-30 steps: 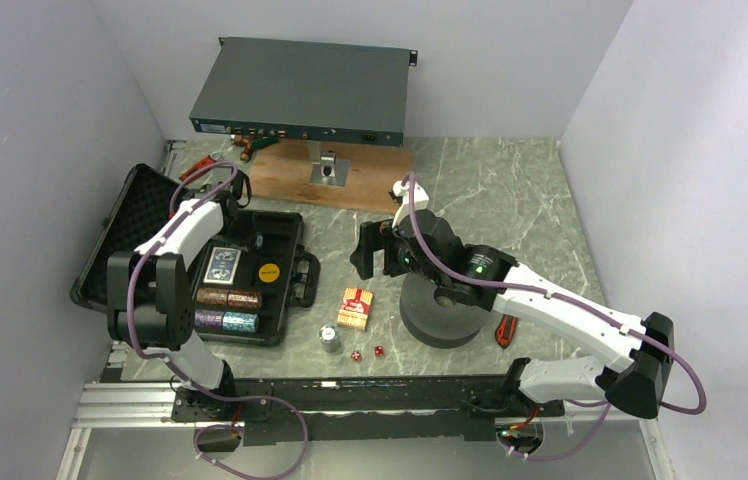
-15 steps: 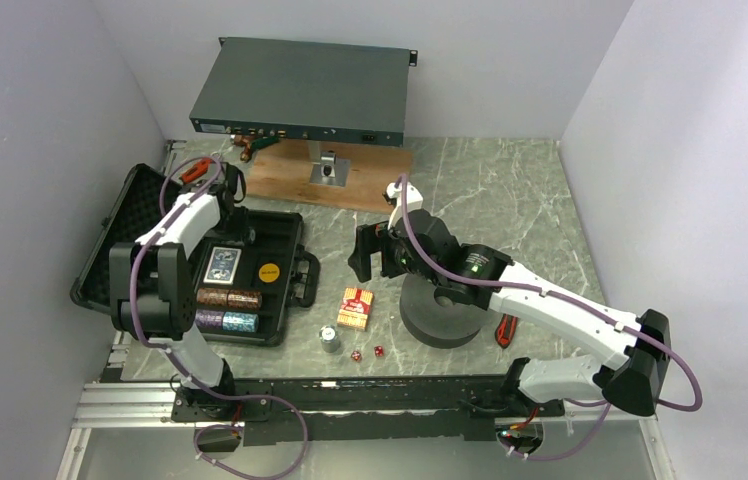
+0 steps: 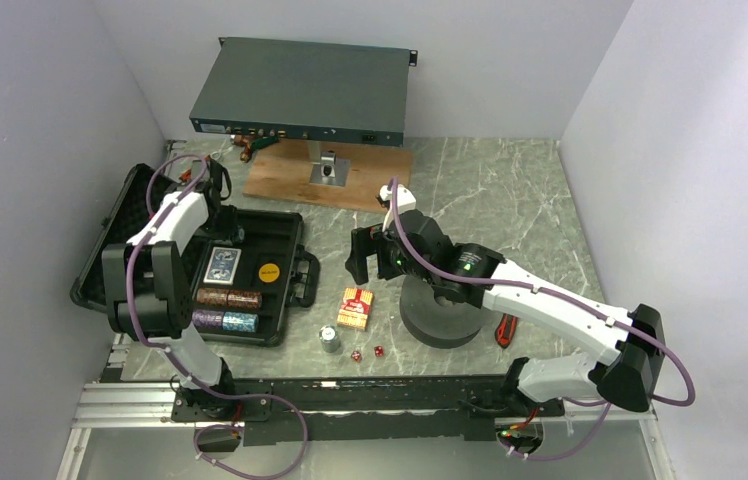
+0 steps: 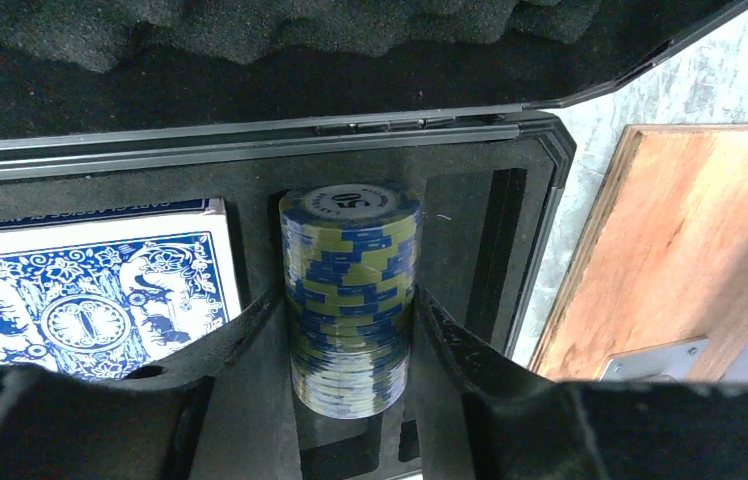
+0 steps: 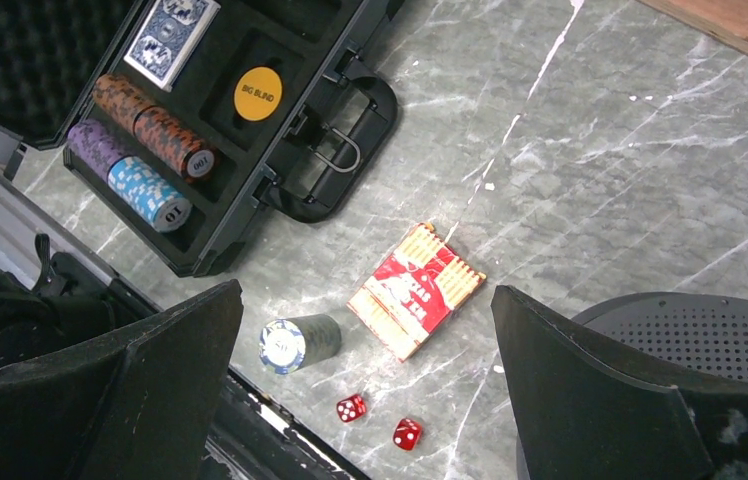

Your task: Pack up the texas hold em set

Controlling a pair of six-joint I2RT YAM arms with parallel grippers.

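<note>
Two grippers | I saw left gripper (image 4: 345,310) clamped on blue-yellow chip stack (image 4: 350,250), frame centre, within briefcase (image 3: 285,230) | right gripper (image 5: 365,295) gaped wide above red card box (image 5: 415,290)

I see plain pale walls (image 3: 40,100) closing the cell in on the left, back and right. The counter (image 3: 510,190) is grey-green, marble-patterned and evenly lit. At its back a wooden board (image 3: 370,185) lies flat, with a grey rack-mount box (image 3: 300,90) raised over it on a metal stand (image 3: 329,168).
</note>
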